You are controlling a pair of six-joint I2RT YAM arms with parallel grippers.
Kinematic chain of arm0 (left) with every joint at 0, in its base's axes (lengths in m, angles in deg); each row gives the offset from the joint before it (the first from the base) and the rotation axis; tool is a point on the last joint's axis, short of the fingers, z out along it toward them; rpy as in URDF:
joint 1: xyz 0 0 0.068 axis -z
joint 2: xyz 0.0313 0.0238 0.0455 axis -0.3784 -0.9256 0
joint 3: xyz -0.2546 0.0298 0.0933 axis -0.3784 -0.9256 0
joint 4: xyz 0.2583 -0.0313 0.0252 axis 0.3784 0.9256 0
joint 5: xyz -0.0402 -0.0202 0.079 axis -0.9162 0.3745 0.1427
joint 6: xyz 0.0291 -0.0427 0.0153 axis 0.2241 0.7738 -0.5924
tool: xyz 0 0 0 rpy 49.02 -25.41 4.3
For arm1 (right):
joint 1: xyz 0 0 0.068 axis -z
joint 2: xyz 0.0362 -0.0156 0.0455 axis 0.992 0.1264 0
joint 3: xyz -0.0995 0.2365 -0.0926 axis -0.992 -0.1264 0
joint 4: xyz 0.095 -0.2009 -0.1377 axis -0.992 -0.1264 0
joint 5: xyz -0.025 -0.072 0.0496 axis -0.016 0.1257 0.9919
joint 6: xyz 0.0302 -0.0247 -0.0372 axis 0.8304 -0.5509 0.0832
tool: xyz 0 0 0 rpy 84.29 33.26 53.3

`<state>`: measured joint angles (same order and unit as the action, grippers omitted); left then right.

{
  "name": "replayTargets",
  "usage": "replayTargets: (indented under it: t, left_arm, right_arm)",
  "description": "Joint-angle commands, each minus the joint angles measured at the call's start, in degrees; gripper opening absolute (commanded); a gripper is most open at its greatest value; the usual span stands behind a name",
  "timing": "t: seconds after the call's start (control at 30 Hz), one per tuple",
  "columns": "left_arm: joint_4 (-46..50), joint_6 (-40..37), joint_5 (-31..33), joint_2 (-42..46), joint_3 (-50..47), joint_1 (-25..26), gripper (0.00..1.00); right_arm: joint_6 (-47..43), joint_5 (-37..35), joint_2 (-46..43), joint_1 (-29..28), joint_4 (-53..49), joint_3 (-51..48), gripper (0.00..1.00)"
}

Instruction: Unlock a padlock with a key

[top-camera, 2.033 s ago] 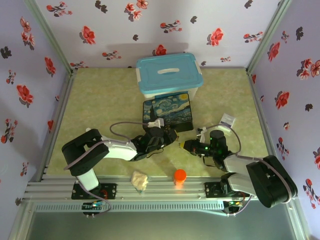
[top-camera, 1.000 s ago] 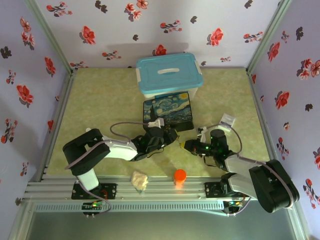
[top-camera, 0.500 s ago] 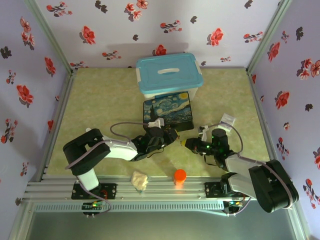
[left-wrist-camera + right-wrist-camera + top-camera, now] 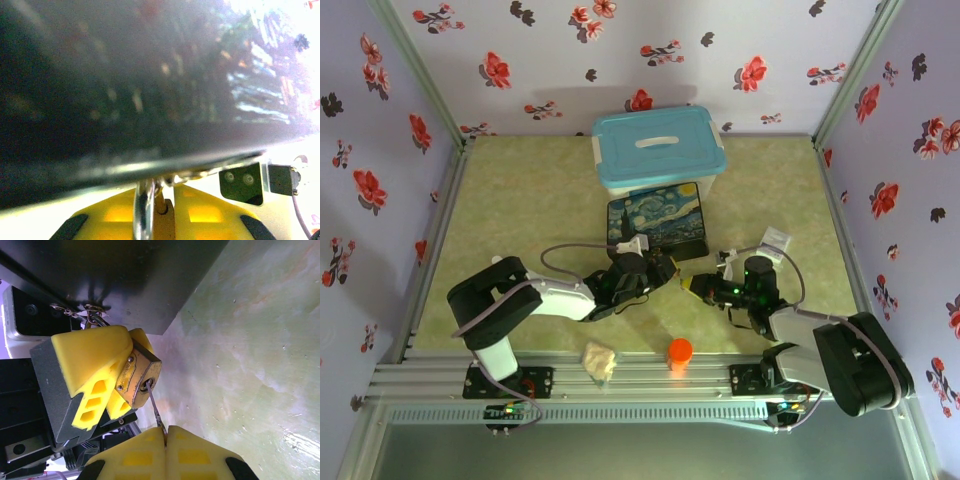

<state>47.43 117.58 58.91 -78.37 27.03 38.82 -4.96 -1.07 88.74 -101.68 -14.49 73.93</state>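
Brass padlock [image 4: 139, 381] sat clamped in the left gripper [image 4: 129, 371], straight ahead of the right gripper [image 4: 166, 432], which pinched the key [image 4: 154, 409] tight. The key's shaft pointed along that line, tip at the keyhole.

Bystanders on a green tabletop inside flowered walls

A white tub with a light blue lid [image 4: 658, 145] stood at the back of the mottled green table [image 4: 520, 210], its front touching a dark box printed with a swirling blue-and-yellow night sky [image 4: 655, 222] that lay flat just before it. To the right of that box, well apart, a small clear packet [image 4: 775, 238] lay near the wall. At the near edge an orange round cap [image 4: 680, 350] stood upright beside the ribbed metal rail [image 4: 640, 385], with a crumpled cream wad [image 4: 600, 361] a little to its left. Pale lilac walls with red and black flowers [image 4: 620, 60] closed in three sides.
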Motion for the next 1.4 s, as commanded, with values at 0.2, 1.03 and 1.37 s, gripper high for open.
replayTargets:
  t: [0.2, 1.03, 1.37]
  left_arm:
    - [-1.49, -0.8, -5.44, 1.38, 2.43, 0.82, 0.0]
    - [-8.85, 0.82, -9.81, -0.25, -1.09, -1.21, 0.0]
    - [-14.91, 2.05, -9.39, -2.07, -1.38, -1.12, 0.0]
  right_arm:
    - [2.76, 2.83, 2.55, 2.0, 6.13, 0.76, 0.0]
    - [4.82, 4.14, 9.13, 6.46, 12.15, 0.54, 0.0]
    - [6.79, 4.24, 11.06, 6.12, 15.09, 0.29, 0.0]
